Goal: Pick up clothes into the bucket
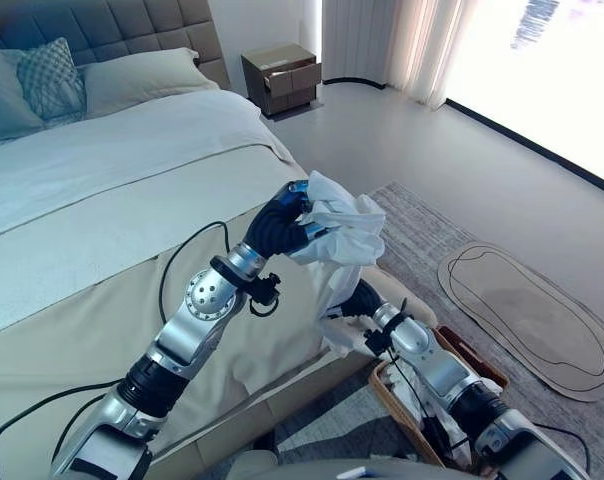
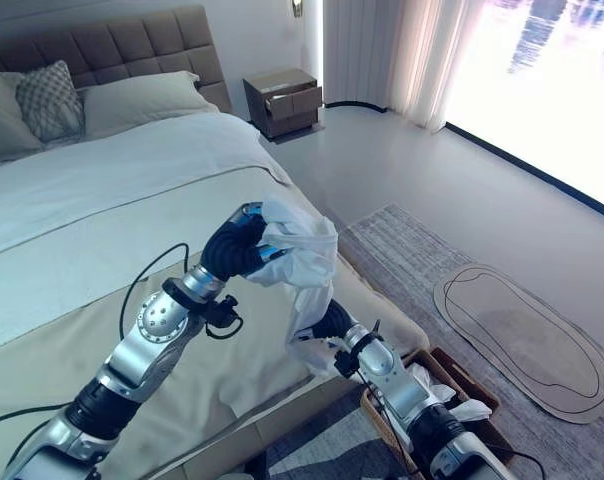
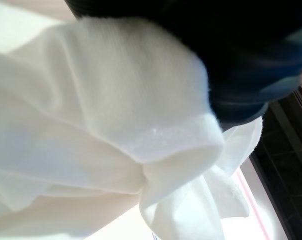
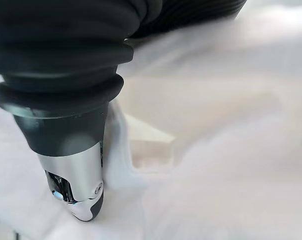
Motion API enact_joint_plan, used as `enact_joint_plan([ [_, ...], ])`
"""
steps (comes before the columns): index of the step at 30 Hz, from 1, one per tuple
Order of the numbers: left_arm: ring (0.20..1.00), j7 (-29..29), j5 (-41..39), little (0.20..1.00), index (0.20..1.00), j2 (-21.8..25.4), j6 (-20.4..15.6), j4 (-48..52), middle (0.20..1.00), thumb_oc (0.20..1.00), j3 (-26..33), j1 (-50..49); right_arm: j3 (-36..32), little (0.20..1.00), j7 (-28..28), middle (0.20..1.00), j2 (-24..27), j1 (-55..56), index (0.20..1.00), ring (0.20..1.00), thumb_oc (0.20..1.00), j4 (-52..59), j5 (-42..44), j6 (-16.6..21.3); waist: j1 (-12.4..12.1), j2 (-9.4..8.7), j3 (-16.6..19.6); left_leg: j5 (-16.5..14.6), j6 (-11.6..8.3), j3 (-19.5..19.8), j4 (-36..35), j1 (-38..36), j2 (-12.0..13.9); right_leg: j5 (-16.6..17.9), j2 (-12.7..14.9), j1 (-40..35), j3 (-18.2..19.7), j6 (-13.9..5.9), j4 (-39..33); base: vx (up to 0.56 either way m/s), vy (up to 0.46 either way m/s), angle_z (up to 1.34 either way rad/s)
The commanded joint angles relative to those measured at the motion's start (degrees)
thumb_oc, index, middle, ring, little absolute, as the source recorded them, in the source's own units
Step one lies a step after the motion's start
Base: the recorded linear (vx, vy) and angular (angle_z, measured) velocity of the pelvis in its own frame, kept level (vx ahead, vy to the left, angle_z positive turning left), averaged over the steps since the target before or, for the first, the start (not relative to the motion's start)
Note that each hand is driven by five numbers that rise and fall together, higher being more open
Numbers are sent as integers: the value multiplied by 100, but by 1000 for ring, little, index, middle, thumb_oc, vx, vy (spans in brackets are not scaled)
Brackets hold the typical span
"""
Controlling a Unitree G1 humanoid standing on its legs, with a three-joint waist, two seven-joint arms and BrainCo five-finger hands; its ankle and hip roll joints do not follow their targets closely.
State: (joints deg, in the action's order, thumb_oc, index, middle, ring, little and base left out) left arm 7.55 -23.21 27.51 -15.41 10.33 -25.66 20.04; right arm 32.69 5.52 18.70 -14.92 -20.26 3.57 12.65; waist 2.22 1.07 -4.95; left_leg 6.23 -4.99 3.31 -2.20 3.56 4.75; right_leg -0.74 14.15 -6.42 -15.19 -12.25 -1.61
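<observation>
A: What sits closest to the robot?

B: The basket (image 1: 412, 415), on the floor at the foot corner of the bed (image 1: 102, 250), with some white cloth (image 2: 452, 405) already inside. The right arm passes over its rim.

A: And the right hand?

B: The right hand (image 1: 360, 300) is over the bed's edge, pressed into the lower part of the white garment (image 1: 340, 235). Cloth covers its fingers, so I cannot tell whether they grip. The right wrist view shows one silver digit (image 4: 81, 190) lying against white fabric.

A: Where is the garment itself?

B: In the air beside the bed's edge, hanging from the left hand (image 1: 282, 222). That hand is closed on the bunched top of the garment, fingers curled into the folds. The rest drapes down to the right hand.

A: What lies farther off?

B: A grey rug (image 1: 432, 235) on the floor and an oval mat (image 1: 527, 315) on it. Beyond, pillows (image 1: 132, 75) at the headboard (image 1: 102, 25), a nightstand (image 1: 282, 75), and curtains (image 1: 382, 40) by the window.
</observation>
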Motion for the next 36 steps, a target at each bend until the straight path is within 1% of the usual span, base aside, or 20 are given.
enact_joint_plan([
  [1,200,-7,-374,200,200,-140,-197,155,200,200,67,648,114,1000,199,1000,-315,-341,1000,1000,1000,473,699,63,-80,-178,64,-336,157,-272,62,-164,-173,569,-266,629,2,259,72,0,0,0],
  [6,200,1,-476,200,200,-259,-162,107,200,200,-50,643,281,1000,384,1000,-438,-451,1000,1000,1000,525,1251,22,-97,-185,104,-348,149,-284,62,-193,-153,563,-273,588,-7,266,55,0,0,0],
  [7,200,10,-512,200,200,-299,-163,95,200,200,-70,619,292,677,398,677,-431,-460,677,677,677,528,1331,47,-100,-188,122,-350,139,-281,56,-209,-150,561,-270,566,-24,266,46,0,0,0],
  [9,200,33,-519,200,200,-318,-167,58,200,200,-75,580,239,200,362,200,-430,-413,200,200,200,455,1393,76,-96,-186,132,-350,131,-283,45,-224,-143,556,-277,540,-36,263,31,0,0,0],
  [14,200,0,-448,200,200,-271,-196,0,200,200,71,455,-11,200,208,200,-357,-156,200,200,200,309,1343,88,-79,-192,169,-372,122,-302,56,-263,-127,544,-290,493,-42,272,17,0,0,0],
  [19,200,9,-458,200,200,-159,-257,12,200,200,491,105,-560,200,102,200,-139,317,200,200,200,257,1359,137,-46,-201,211,-390,115,-313,77,-289,-97,533,-310,466,-15,272,4,0,0,0],
  [20,200,19,-522,200,200,-172,-258,-39,200,200,764,-139,-806,200,70,200,-112,551,200,200,200,725,1439,161,-7,-208,209,-397,119,-329,79,-303,-96,533,-313,469,9,277,14,0,0,0],
  [21,200,21,-523,200,200,-174,-256,-33,200,200,764,-149,-808,200,72,200,-104,569,200,200,200,745,1441,150,-8,-205,216,-398,119,-330,79,-305,-96,532,-313,468,10,277,15,18,-2,-4],
  [22,200,27,-471,200,200,-92,-239,-4,200,200,1096,-469,-1147,200,14,200,-19,844,200,200,200,1012,1541,126,22,-217,206,-415,127,-353,91,-314,-93,529,-323,476,36,282,20,12,-2,-5],
  [23,200,29,-472,200,200,-92,-232,11,200,200,1102,-488,-1145,200,15,200,-13,860,200,200,200,1028,1543,117,23,-215,213,-417,127,-355,92,-316,-93,528,-323,475,37,282,21,15,-4,-6],
  [24,200,65,-489,200,200,-28,-326,21,200,200,1332,-789,-1696,200,112,200,58,917,200,200,200,923,2201,464,9,-210,200,-421,129,-350,108,-311,-94,533,-320,482,35,276,24,6,-3,-7],
  [25,200,68,-491,200,200,-23,-321,34,200,200,1337,-804,-1694,200,128,200,59,914,200,200,200,907,2217,475,8,-211,202,-426,128,-352,109,-315,-93,530,-322,479,37,276,23,10,-7,-6],
  [26,200,182,-609,200,200,-57,-390,-86,200,200,1723,-1355,-2305,200,-78,200,258,1306,200,200,200,776,1854,719,37,-210,197,-437,132,-366,111,-326,-81,524,-331,485,67,273,31,7,-5,-5],
  [27,200,186,-610,200,200,-57,-389,-78,200,200,1723,-1369,-2307,200,-73,200,260,1320,200,200,200,784,1858,716,34,-209,205,-440,131,-368,111,-329,-79,522,-332,483,68,273,31,20,-9,-5],
  [28,200,200,-363,200,200,-118,-438,-497,200,200,1859,-1706,-2786,200,-92,200,132,1552,200,200,200,716,2116,814,87,-212,212,-447,134,-383,111,-337,-72,516,-339,485,91,276,32,17,-5,-7],
  [31,200,223,-41,200,200,-42,-489,-761,200,200,1932,-1920,-3071,200,-120,200,122,1794,200,200,200,823,2172,830,117,-216,224,-458,132,-398,108,-356,-67,512,-347,483,109,277,41,16,-11,-6],
  [32,200,225,338,200,200,35,-539,-998,200,200,1985,-2118,-3384,200,-129,200,132,1994,200,200,200,1159,2259,767,148,-241,225,-469,133,-405,115,-363,-68,507,-361,499,143,280,44,0,0,0],
  [34,200,212,462,200,200,28,-595,-1236,200,200,1909,-2154,-3503,200,-146,200,145,2017,200,200,200,1229,2325,766,140,-249,229,-476,132,-409,121,-361,-67,505,-363,502,154,278,50,0,0,0],
  [35,200,203,608,200,200,20,-612,-1453,200,200,1799,-2148,-3575,200,-184,200,123,1990,200,200,200,1287,2387,792,138,-255,229,-480,133,-410,125,-359,-67,500,-366,503,162,276,52,-1,-14,-4],
  [36,231,241,993,231,231,49,-624,-1872,231,231,1504,-2134,-3731,200,-252,200,121,1917,200,200,200,1246,2506,857,148,-257,230,-493,136,-421,143,-350,-57,492,-364,512,172,269,63,-1,-14,-7],
])
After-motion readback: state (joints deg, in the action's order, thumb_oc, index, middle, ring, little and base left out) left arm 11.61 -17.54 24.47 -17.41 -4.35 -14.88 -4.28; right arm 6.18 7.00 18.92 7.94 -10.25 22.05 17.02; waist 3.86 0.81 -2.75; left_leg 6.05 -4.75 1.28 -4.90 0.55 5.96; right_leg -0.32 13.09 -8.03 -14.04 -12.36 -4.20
